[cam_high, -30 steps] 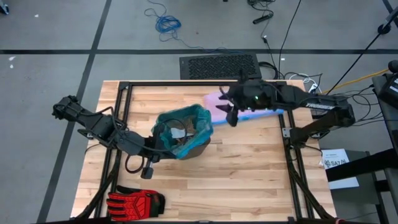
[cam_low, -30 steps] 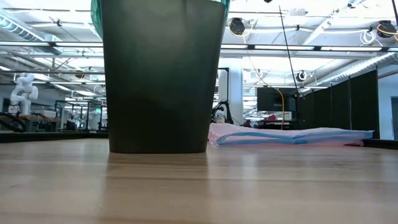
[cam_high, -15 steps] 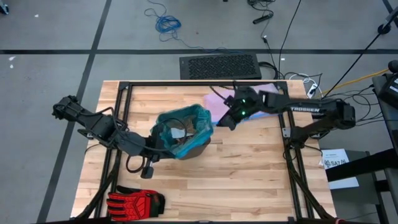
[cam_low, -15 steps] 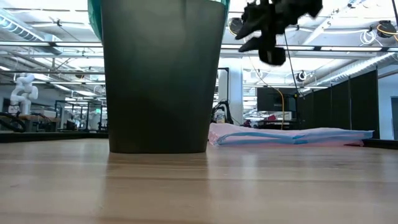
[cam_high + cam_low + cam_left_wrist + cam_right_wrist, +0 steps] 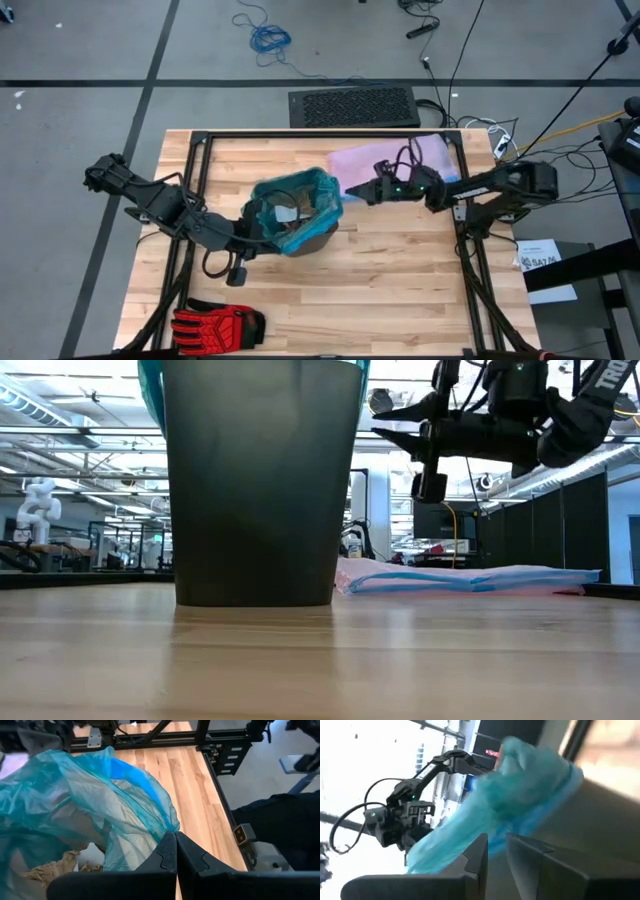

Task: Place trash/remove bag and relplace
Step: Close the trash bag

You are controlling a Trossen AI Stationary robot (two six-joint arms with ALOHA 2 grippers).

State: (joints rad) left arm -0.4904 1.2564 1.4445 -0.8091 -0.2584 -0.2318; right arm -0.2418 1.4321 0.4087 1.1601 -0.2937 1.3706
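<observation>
Teal bag [image 5: 90,805] in left claw [image 5: 175,837]

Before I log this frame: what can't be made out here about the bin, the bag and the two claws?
- Bin contents: the low view sees only its dark wall, and its rim is cut off by the top edge.
- Trash: too small in the high view to count pieces.
- Left claw: shut at the bag edge; whether plastic is pinched is unclear.
- Right claw: near the bag rim; contact is blurred in the right wrist view.
</observation>
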